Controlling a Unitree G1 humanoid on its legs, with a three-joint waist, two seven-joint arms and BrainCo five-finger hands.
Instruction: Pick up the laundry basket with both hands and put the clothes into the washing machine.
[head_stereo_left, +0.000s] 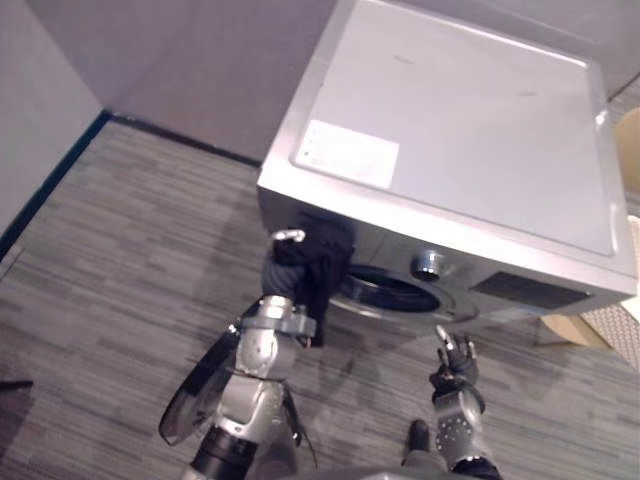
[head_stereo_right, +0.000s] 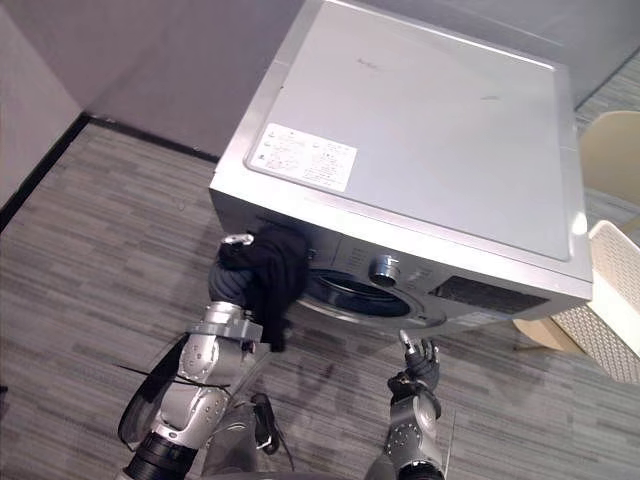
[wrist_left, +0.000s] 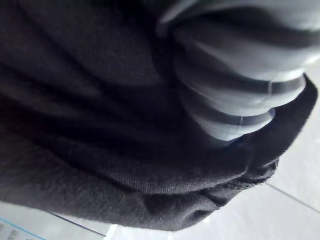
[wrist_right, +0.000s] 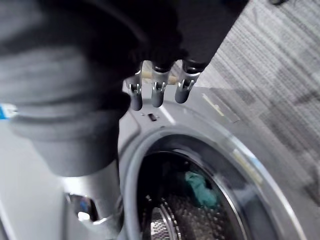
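On the left, the left robot hand (head_stereo_left: 277, 272) is raised in front of the silver-grey front-loading washing machine (head_stereo_left: 450, 130). A soft black cloth garment (head_stereo_left: 322, 255) hangs bunched over it. A silver finger hooks over the top of the fabric, so the hand is gripping the garment. The garment dangles against the machine's front panel, just at the left rim of the round dark drum opening (head_stereo_left: 390, 290), and is not yet inside.

Through the opening, the right wrist view shows a crumpled teal cloth item (wrist_right: 200, 187) already lying in the perforated drum, so at least one piece seems to be loaded.

Further right and lower, the right robot hand (head_stereo_left: 455, 368) is held below the opening with its fingers relaxed and pointing up, holding nothing.

At the far right a white perforated basket (head_stereo_right: 608, 310), probably the laundry basket, stands on a beige chair. Its contents cannot be made out.

The task looks well under way. What is left is to push the black garment through the opening and let it go.
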